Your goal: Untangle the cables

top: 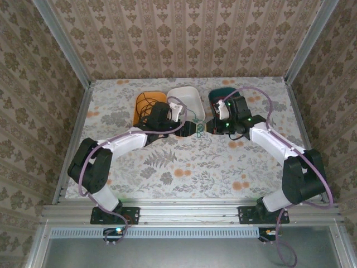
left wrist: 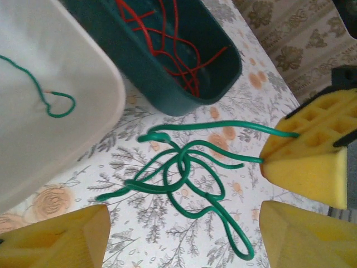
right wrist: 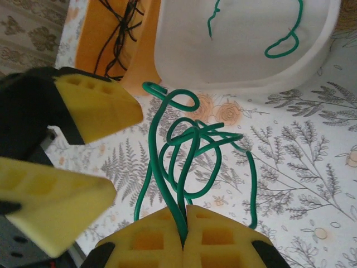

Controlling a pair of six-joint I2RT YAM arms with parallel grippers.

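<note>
Above the floral-patterned table (top: 184, 167) hangs the knotted green cable (left wrist: 184, 173) beside the white tray (right wrist: 240, 67), right gripper (right wrist: 184, 218) clamped on one strand, apparently to anchor it, while left gripper (right wrist: 125, 153) stands wide open alongside, holding nothing.

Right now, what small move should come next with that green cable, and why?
Probably the left gripper should lower and close on the green cable near its tangled middle. It is open and holds nothing, while the right gripper is shut on one stretch of that cable, which hangs above the table. Two holds would let them pull it apart.
</note>
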